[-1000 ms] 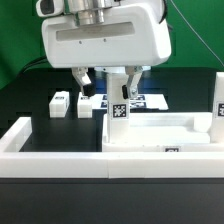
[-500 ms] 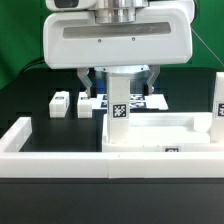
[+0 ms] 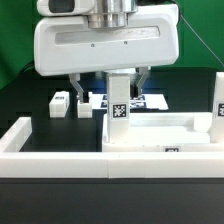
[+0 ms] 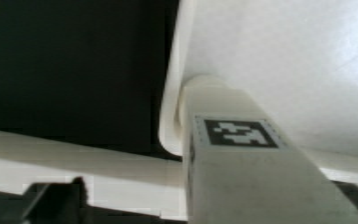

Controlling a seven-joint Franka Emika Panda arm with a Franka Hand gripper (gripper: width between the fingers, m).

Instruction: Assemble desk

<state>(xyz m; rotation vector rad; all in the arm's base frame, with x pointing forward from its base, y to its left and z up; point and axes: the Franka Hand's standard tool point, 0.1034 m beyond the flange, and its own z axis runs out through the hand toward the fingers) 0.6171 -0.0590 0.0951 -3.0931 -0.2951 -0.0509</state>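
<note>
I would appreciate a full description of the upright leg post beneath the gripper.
The leg post is a white square column, plastic by its look, with a black-white tag facing the exterior camera. It stands upright at the corner of the tabletop toward the exterior view's left, its foot touching the slab. The gripper straddles its top, fingers apart from its sides.

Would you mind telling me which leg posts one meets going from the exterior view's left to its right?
small lying leg post → upright tagged leg post in the middle → right-edge leg post, cut off by the frame. A further small white piece between the first two is partly hidden, so it is left out.
</note>
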